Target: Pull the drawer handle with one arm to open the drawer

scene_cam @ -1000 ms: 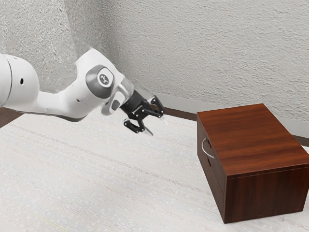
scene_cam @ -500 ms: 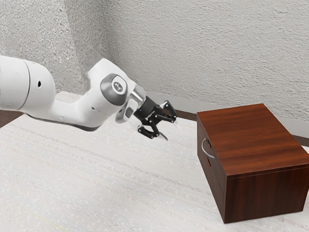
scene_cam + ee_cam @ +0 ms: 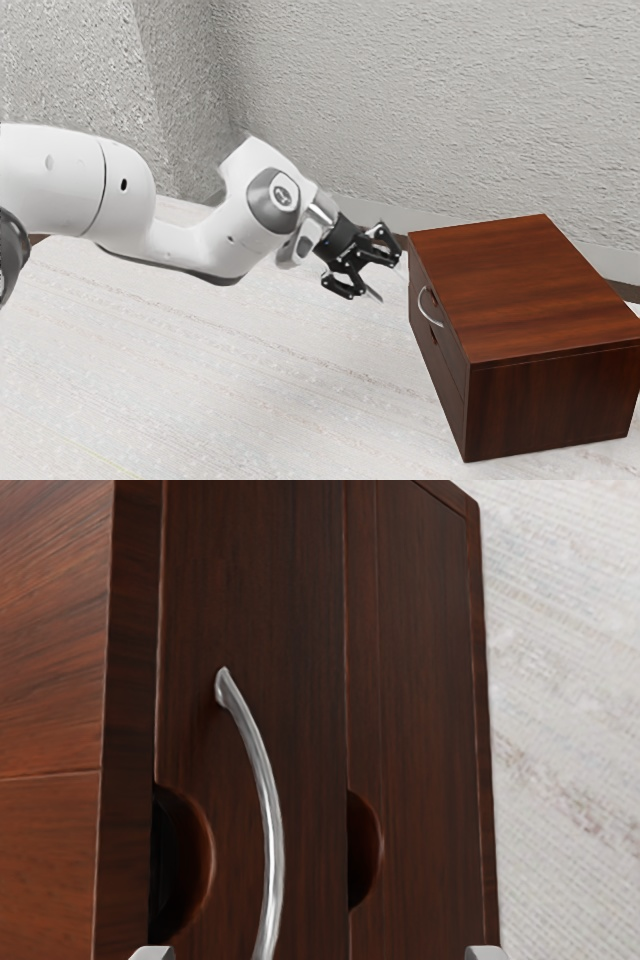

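The claw (image 3: 384,273) is hovering above the tabletop (image 3: 190,390) with its two black fingers spread wide, gripping nothing. It is pointing toward the exterior view's right, straight at the near face of the dark wooden cabinet (image 3: 520,285). A narrow strip of open air is separating the fingertips from that face, so nothing is touching.

The drawer handle (image 3: 428,307), a curved silver bar, is sitting just ahead of the claw and slightly lower than the fingertips. It is bowing outward from the drawer front (image 3: 428,280), with both ends fixed into the wood. The drawer front is lying flush with the rest of the cabinet's face, so the drawer is showing as shut.

In the wrist view the handle (image 3: 262,820) is standing directly in front of the hand, arching off the drawer front (image 3: 250,600). Two pale fingertips (image 3: 150,952) are peeking in at the edge of that view, and the handle is running between them, closer to one than to the other. A rounded notch is cutting into the panel edge on either side of the handle, and a second wooden panel (image 3: 415,680) is lying beside the handled one.

The white arm (image 3: 200,235) is stretching in behind the claw, well clear of the tabletop. The cabinet is resting on the tabletop (image 3: 570,680), with the rough grey wall (image 3: 450,100) rising beyond it.
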Available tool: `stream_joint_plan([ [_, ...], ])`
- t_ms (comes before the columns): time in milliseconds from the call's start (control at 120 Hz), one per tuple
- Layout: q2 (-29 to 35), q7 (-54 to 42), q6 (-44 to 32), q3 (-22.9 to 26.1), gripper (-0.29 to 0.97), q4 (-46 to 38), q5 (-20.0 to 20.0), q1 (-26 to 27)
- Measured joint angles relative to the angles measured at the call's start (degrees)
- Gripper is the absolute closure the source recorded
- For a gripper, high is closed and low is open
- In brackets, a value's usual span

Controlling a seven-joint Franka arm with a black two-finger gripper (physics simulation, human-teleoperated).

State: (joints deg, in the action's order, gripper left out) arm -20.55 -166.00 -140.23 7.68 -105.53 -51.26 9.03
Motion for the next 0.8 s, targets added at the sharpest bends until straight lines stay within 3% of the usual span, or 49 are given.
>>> stream_joint_plan([
  [600,-5.7,0.0,-1.7,0.1,0.42,4.0,-0.6,2.7],
  [800,-6.8,0.0,-2.1,0.2,0.57,4.1,-1.4,2.7],
])
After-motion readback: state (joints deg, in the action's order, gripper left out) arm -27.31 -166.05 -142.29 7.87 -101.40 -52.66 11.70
